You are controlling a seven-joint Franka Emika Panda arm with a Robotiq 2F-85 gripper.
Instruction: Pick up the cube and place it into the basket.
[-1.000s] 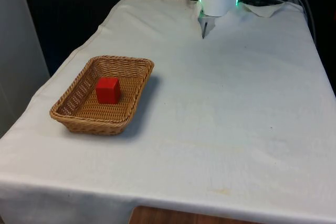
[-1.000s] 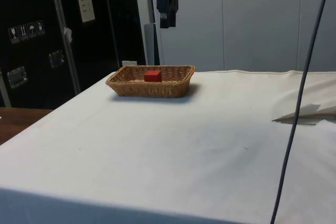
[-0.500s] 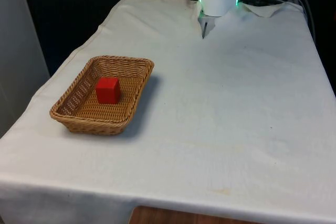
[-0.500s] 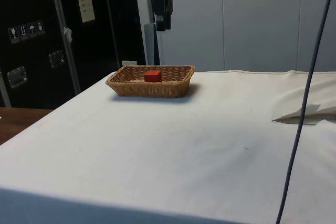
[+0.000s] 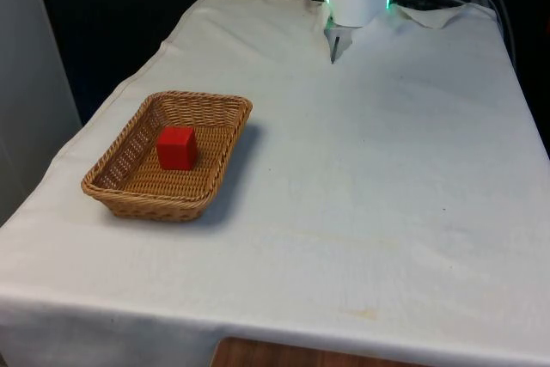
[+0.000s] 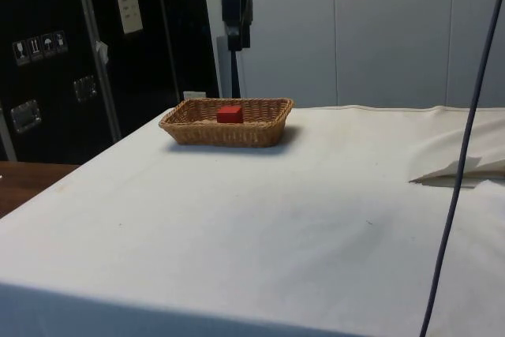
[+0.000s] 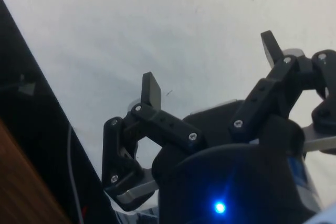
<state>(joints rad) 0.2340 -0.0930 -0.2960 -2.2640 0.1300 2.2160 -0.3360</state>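
Observation:
A red cube (image 5: 177, 147) rests inside the woven wicker basket (image 5: 202, 99), which stands on the white cloth at the front view's left. From the side, the cube (image 6: 230, 114) shows above the basket's rim (image 6: 197, 125). My black gripper (image 6: 234, 41) hangs high above the table, to the right of the basket in the front view and well clear of it. In the wrist view the gripper (image 7: 210, 69) is open, its fingers (image 7: 152, 90) spread wide over bare white cloth with nothing between them.
A fold of cloth (image 5: 339, 40) sticks up near the table's far end. In the side view a grey cable (image 6: 461, 155) hangs down on the right and dark cabinets (image 6: 55, 61) stand behind the table. White cloth stretches wide beside the basket.
The gripper has drifted left in the side view, towards the robot's end of the table. Cube and basket have not moved.

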